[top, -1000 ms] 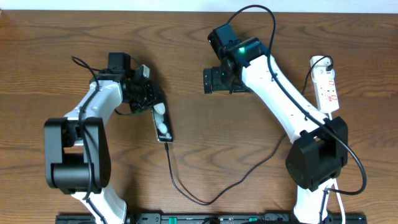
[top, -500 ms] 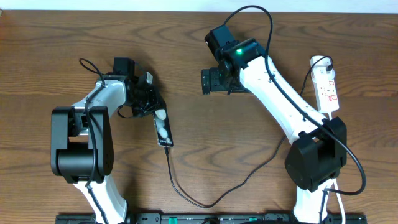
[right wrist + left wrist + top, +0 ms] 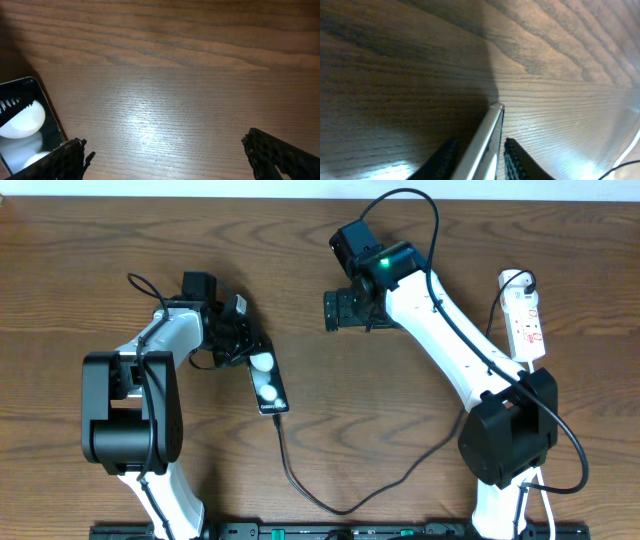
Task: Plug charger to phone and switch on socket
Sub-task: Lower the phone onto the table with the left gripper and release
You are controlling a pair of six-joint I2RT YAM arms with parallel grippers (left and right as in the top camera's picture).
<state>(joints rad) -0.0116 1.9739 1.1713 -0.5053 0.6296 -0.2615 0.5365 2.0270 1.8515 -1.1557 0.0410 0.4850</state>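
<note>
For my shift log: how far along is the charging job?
Looks done: the thin black charger cable meets the glossy black phone at its near end. In hand: left gripper straddles the phone; right gripper hangs open, empty. Left: white power strip at right, untouched, switch unreadable.

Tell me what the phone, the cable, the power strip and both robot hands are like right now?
phone: lying on the table, being let go at one end.
charger: tip at the phone's other end, looks plugged in.
socket: flat on the table; switch too small to read.
left gripper: opening around the phone.
right gripper: open, empty.
</note>
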